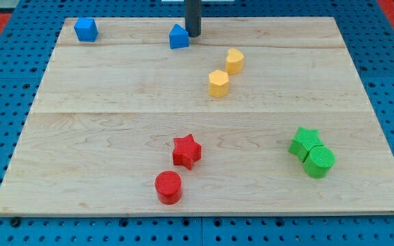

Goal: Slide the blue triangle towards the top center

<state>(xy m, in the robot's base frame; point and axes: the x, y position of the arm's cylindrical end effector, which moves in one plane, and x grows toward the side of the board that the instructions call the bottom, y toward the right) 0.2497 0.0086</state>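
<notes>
The blue triangle is touched on its right by my tip, which bears no fingers; a final nudge rightward seems needed.

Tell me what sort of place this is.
Probably a robotics lab bench: a wooden board lies on blue pegboard, with small coloured blocks for pushing, and my tip stands beside the blue triangle.

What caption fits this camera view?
My tip sits just right of the blue triangle near the board's top center.
</notes>
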